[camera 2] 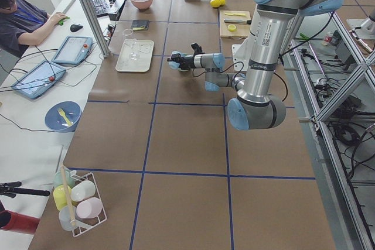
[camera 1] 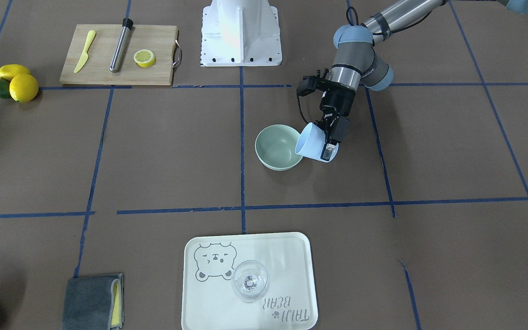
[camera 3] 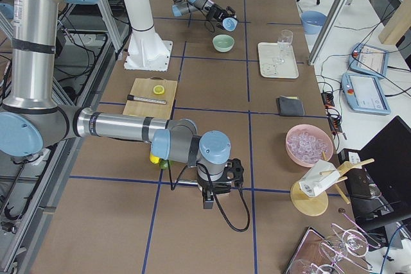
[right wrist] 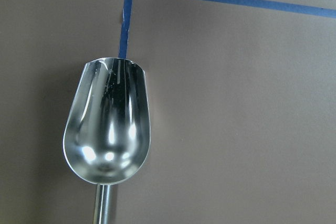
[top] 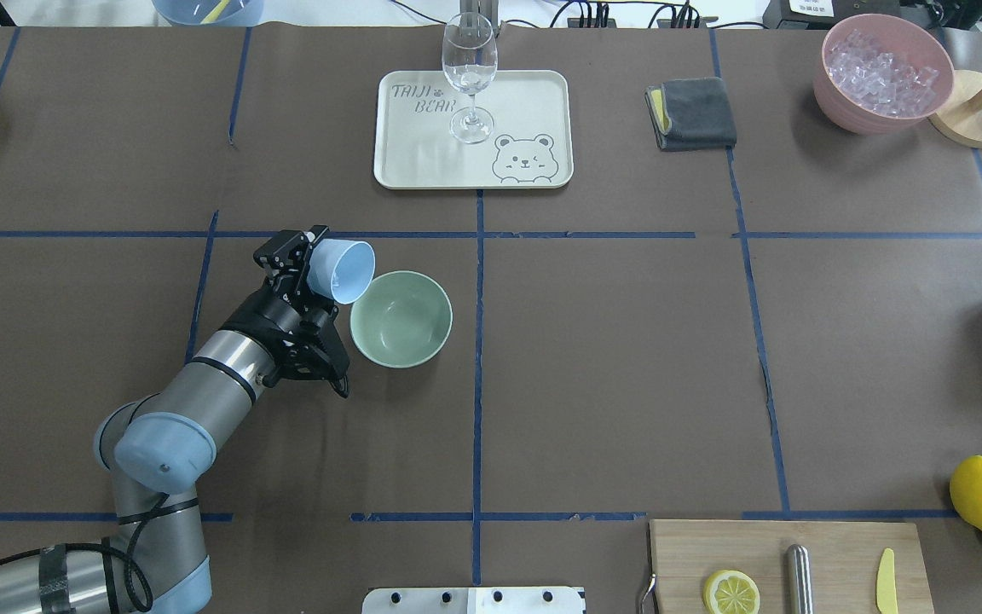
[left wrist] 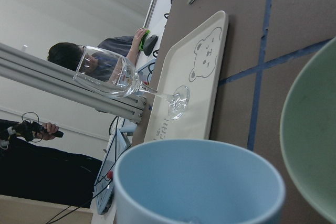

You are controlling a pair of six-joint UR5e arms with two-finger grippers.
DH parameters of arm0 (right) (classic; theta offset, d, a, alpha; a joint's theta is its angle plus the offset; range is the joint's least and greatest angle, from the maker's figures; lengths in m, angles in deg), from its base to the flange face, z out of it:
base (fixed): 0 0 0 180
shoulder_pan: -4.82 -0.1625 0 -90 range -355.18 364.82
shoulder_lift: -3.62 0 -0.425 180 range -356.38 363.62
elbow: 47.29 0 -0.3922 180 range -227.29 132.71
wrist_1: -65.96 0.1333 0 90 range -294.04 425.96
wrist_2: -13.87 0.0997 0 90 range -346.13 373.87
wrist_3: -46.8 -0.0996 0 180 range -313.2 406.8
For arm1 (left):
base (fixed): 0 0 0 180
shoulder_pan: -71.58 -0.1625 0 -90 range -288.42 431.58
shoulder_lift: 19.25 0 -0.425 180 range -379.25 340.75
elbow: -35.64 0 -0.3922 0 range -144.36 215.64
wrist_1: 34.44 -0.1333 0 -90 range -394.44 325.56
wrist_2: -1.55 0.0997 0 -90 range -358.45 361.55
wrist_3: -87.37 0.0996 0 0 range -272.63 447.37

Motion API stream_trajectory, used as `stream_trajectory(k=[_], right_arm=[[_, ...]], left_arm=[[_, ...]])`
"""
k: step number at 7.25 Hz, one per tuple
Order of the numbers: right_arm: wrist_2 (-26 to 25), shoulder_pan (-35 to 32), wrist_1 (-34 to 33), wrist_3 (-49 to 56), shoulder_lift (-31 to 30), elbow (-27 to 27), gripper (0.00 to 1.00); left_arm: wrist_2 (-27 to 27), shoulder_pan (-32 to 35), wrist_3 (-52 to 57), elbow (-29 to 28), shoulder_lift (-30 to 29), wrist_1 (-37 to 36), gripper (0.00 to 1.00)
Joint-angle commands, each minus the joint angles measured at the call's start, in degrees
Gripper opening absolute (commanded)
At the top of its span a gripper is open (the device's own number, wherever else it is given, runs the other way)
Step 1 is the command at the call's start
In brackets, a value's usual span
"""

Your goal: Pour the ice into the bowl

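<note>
The pour is in hand: the left gripper (camera 1: 326, 143) is clamped on the wall of a blue cup (top: 344, 270), tipped almost on its side with its mouth at the near rim of the bowl (top: 401, 318). The bowl sits upright on the brown table (top: 610, 367) near its middle, just beside a blue tape line; it is pale mint green, smooth and plain, and its inside looks bare, so I judge that nothing has gone in yet. The only ice (top: 881, 66) I can make out is a heap of small glassy cubes in a pink container (top: 849, 115), well apart at the far corner; whether any lies in the cup I cannot tell. Next the cup likely needs more tilt, its lip kept over the bowl so cubes do not skip onto the table. The right gripper (camera 3: 218, 187) is far off over a steel scoop (right wrist: 107, 124); whether its fingers are spread or closed I cannot tell
</note>
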Motion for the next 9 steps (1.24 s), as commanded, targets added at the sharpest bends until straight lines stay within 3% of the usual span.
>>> stream_trajectory(k=[1, 3, 9], right_arm=[[0.0, -0.3, 0.0, 0.0, 0.0, 0.0, 1.00], [0.2, -0.8, 0.0, 0.0, -0.1, 0.0, 1.00], [0.4, -2.1, 0.0, 0.0, -1.1, 0.0, 1.00]], left_arm=[[0.7, -1.1, 12.8, 0.4, -0.9, -1.1, 0.00], [1.2, -1.1, 22.0, 0.7, -1.9, -5.2, 0.00], [10.0, -0.7, 38.4, 0.8, -1.8, -5.9, 0.00]])
